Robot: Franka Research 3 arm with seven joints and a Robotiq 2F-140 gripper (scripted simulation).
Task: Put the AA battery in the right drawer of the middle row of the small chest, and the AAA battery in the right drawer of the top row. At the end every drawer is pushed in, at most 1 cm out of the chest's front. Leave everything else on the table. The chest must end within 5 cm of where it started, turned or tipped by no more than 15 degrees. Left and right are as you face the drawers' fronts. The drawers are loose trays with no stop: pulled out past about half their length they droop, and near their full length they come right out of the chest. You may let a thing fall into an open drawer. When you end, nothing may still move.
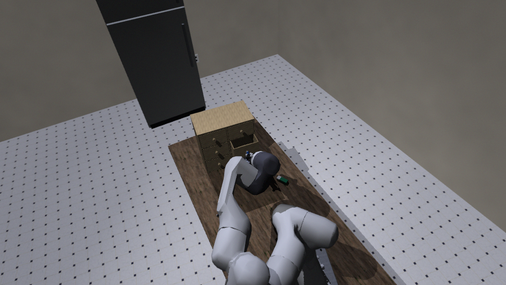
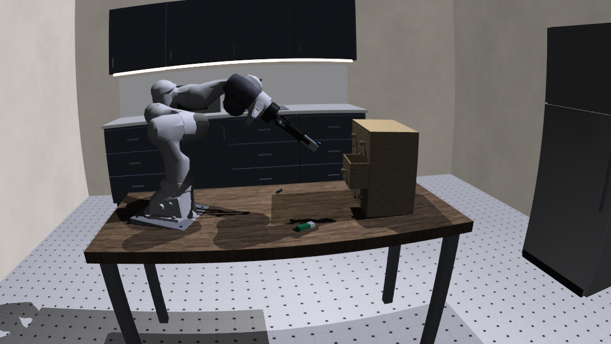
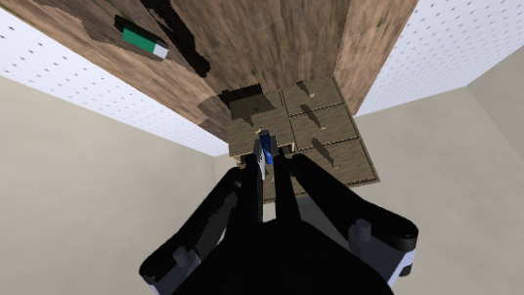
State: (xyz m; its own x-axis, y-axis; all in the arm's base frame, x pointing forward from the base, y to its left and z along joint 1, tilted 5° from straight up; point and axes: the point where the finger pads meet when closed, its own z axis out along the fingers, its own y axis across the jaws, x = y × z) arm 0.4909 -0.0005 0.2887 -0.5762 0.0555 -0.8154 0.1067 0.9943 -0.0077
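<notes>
Top view, chest (image 1: 222, 118) (image 2: 391, 171) (image 3: 362, 142): upright on the wooden worktop (image 1: 191, 166) (image 2: 239, 239) (image 3: 274, 39), its drawer fronts facing the arm (image 1: 231, 226) (image 2: 172, 154)
Top view, right middle drawer (image 1: 244, 146) (image 2: 357, 174) (image 3: 244, 139): pulled out, its opening visible; the top right drawer above it looks pushed in
Top view, blue battery (image 1: 247, 152) (image 2: 318, 143) (image 3: 266, 147): a small blue end shows beside the dark wrist, over the area in front of the open drawer
Top view, green-and-white block (image 1: 282, 180) (image 2: 304, 226) (image 3: 145, 43): lies on the worktop near its right-hand edge, apart from the chest
Exterior view, fingers (image 1: 248, 158) (image 2: 311, 144): closed on the blue battery, slanting down toward the chest, raised well above the worktop
Exterior view, blue battery: at the fingertips, higher than the open drawer's rim, outside the drawer and apart from the chest
Exterior view, small dark cylinder (image 2: 278, 191): lies on the worktop near the far edge; markings too small to read
Exterior view, green-and-white block: flat on the near part of the worktop
Wrist view, blue battery: gripped between the two fingers, both its ends exposed; type cannot be read
Wrist view, left column: three drawer fronts in line, each with a small knob
Wrist view, right middle drawer: stands out from the front, seen beyond the blue battery
</notes>
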